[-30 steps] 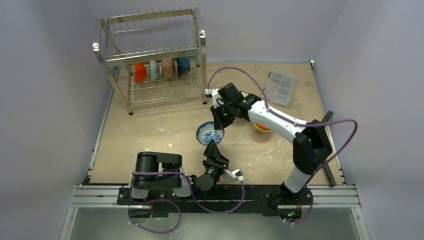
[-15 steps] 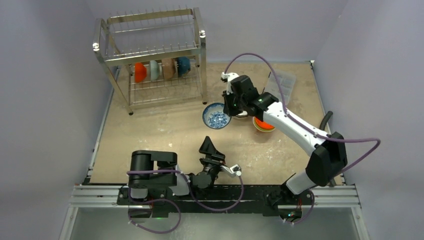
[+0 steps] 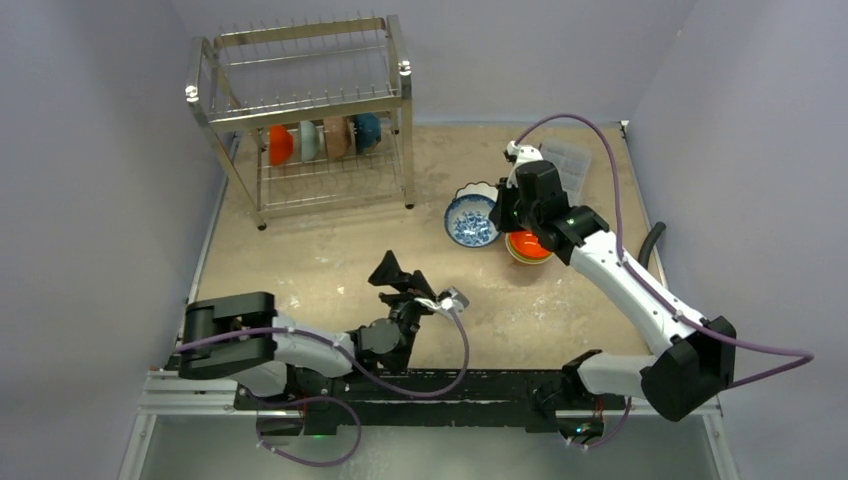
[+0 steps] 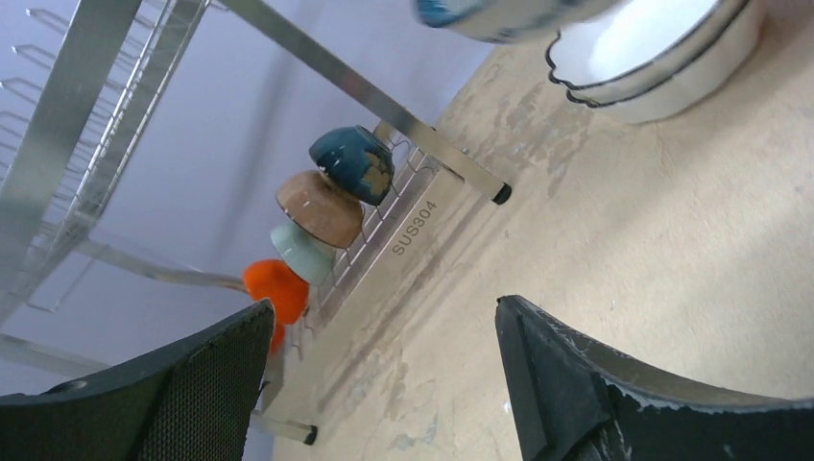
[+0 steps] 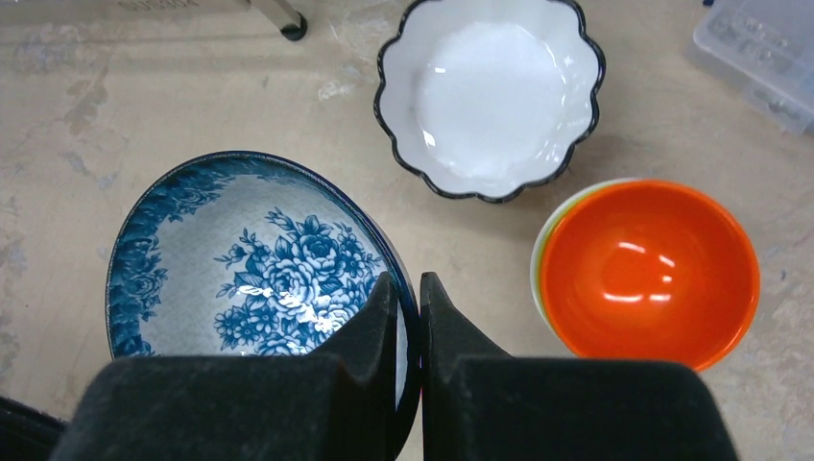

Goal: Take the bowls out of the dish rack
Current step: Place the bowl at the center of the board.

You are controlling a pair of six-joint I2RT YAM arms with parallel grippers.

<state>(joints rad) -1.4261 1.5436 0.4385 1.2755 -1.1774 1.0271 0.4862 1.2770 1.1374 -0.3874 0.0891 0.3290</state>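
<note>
The steel dish rack stands at the back left. On edge in its lower tier are an orange bowl, a pale teal one, a tan one and a dark blue one. My right gripper is shut on the rim of a blue-patterned bowl, beside a white scalloped bowl and an orange bowl nested in a yellow-green one. My left gripper is open and empty above the table, facing the rack's foot bar from well short of it.
A clear compartment box lies at the back right, just beyond the right wrist. A black bar lies along the table's right edge. Purple walls close in the table on the left, back and right.
My right arm has carried the blue-patterned bowl from mid-table to the right and back, next to the white and orange bowls. My left gripper opened wider and swung left toward the rack.
</note>
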